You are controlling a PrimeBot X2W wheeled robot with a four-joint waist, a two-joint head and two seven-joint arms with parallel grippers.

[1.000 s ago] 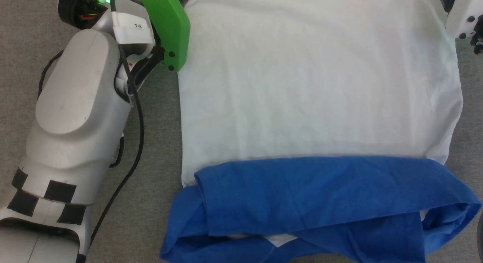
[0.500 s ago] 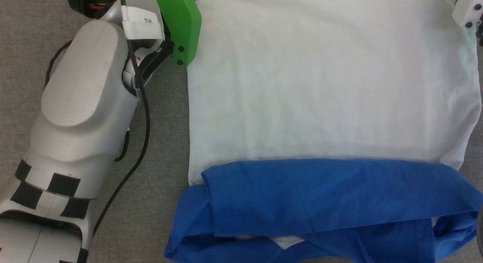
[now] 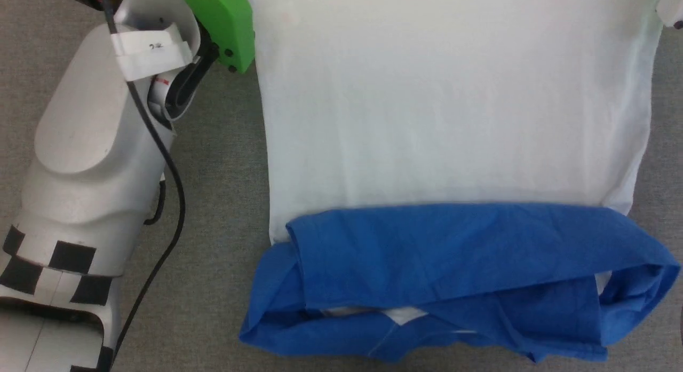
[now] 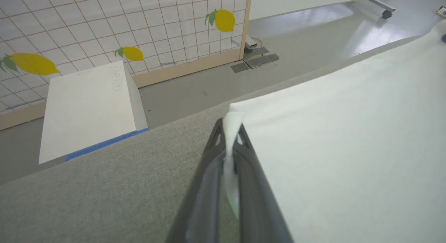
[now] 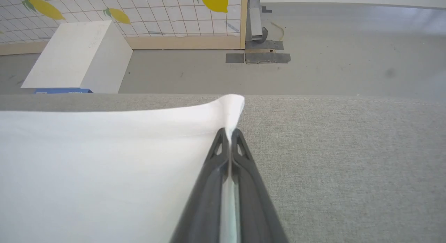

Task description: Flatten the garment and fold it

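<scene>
A grey cloth-covered table [image 3: 224, 212] is found to carry the garment [image 3: 453, 110], which is spread across most of it. The white body is laid flat and nearly free of creases. The blue sleeves and shoulders [image 3: 453, 254] are gathered in folds along the edge nearest the robot, with a small patch of white exposed among them.

The pale left forearm [image 3: 90, 164] is recorded beside the garment's left edge. A green cover [image 3: 221, 20] is fitted at its wrist and a black cable [image 3: 173, 201] is run down its side.

In the left wrist view the left gripper [image 4: 229, 128] is found clamped on the far left corner of the white body, with a pinch of cloth squeezed between the two dark fingers [image 4: 205, 187]. In the right wrist view the right gripper [image 5: 229, 133] is likewise closed on the far right corner, which is raised slightly off the table.

Beyond the table, a white box [image 4: 87, 107] is noted on the floor before a tiled panel [image 4: 104, 20] printed with lemons.
</scene>
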